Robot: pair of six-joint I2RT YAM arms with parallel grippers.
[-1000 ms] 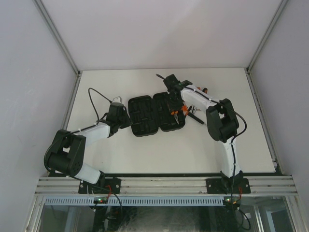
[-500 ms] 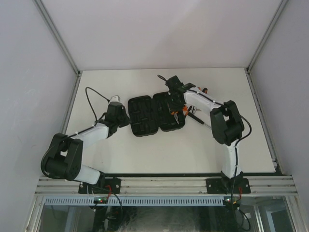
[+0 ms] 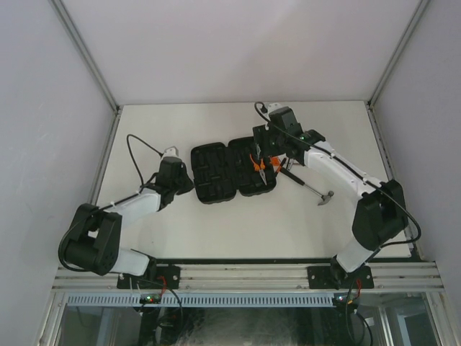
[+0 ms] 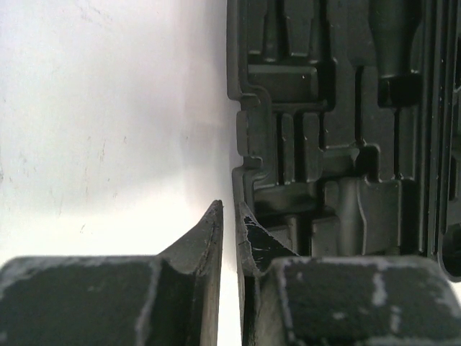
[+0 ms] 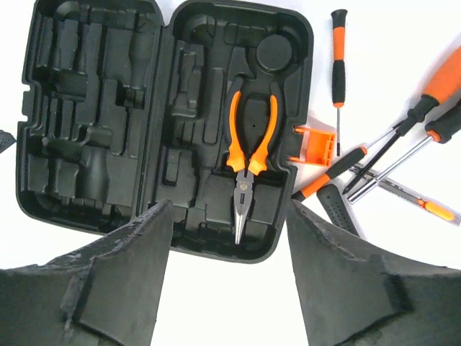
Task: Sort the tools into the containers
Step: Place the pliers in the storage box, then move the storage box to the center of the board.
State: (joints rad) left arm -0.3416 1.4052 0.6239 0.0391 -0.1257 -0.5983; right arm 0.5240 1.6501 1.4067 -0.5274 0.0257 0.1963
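So the right gripper (image 5: 227, 205) just spread and backed off, pliers (image 5: 248, 155) now in the case (image 5: 94, 108); left gripper (image 4: 229, 216) pressed together, screwdrivers (image 5: 337, 50) still out.

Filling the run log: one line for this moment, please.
pliers in case | right gripper open above case | left gripper shut beside case | screwdrivers on table

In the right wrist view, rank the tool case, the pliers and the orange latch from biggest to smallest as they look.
1. black tool case
2. orange-handled pliers
3. orange latch
All sit at similar depth, so the order is safe.
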